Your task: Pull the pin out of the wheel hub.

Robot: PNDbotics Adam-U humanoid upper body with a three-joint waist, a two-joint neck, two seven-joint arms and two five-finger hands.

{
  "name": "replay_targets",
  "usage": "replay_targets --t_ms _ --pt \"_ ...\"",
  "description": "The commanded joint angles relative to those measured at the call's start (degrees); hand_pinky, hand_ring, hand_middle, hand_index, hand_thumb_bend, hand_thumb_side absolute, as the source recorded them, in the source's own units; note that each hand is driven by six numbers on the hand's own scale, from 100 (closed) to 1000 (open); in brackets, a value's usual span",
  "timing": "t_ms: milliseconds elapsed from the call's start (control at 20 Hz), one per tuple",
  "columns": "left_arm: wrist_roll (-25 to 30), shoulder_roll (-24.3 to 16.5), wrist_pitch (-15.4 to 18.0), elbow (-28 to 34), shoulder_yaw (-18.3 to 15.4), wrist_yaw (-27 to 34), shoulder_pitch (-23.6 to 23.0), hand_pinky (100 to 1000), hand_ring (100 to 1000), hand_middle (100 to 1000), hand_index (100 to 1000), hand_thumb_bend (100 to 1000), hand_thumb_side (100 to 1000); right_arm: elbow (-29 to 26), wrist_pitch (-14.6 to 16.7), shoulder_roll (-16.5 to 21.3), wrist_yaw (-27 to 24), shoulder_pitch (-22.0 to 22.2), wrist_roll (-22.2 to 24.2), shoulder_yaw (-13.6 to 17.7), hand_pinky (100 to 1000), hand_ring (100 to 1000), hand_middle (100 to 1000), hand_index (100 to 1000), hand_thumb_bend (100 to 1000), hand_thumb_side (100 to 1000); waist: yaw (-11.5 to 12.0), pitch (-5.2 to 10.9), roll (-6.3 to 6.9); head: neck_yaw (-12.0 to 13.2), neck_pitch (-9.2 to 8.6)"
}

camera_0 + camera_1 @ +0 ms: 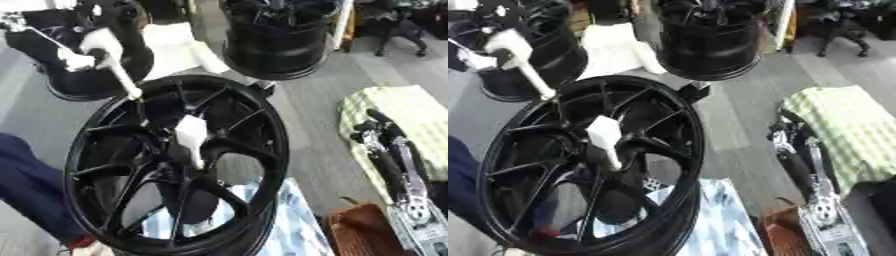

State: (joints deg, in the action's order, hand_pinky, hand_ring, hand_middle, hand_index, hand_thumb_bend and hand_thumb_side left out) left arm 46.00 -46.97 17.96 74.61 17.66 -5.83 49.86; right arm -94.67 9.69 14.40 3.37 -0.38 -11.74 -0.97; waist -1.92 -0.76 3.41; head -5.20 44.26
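Wheel hub (175, 165): black spoked rim, nearest the camera, tilted with its open face toward the view
Pin (191, 137): white, planted at the hub centre, long axis running up out of the face toward the camera
Second pin (109, 60): white, at the hub's upper rim, leaning up-left
Right hand (389, 150): black and silver, well apart to the pin's right, over a checked cloth (411, 115); whether its fingers are curled I cannot tell
Left hand: at the upper left, holding the second pin
Nearer arm: judged the left
Room: open floor between right hand and rim; spokes crowd the pin's base, so a pull along its axis looks clearest
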Motion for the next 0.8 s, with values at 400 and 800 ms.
replay_targets --t_ms 400,800 --pt "-2.7 -11.7 0.4 5.8 -10.3 -3.7 -25.2 548 1000 708 889 100 326 -0.7 0.0 0.7 0.3 -0.3 -0.7 1.0 733 641 625 883 100 672 0.6 0.16 -0.66 -0.3 -0.15" --pt "-16.7 4.0 -5.6 4.6 -27.8 -12.4 -42.7 629 1000 717 898 100 705 -0.9 -0.2 -0.1 0.2 -0.5 -1.1 1.4 733 641 625 883 100 672 1.4 -0.59 -1.92 -0.6 -0.15"
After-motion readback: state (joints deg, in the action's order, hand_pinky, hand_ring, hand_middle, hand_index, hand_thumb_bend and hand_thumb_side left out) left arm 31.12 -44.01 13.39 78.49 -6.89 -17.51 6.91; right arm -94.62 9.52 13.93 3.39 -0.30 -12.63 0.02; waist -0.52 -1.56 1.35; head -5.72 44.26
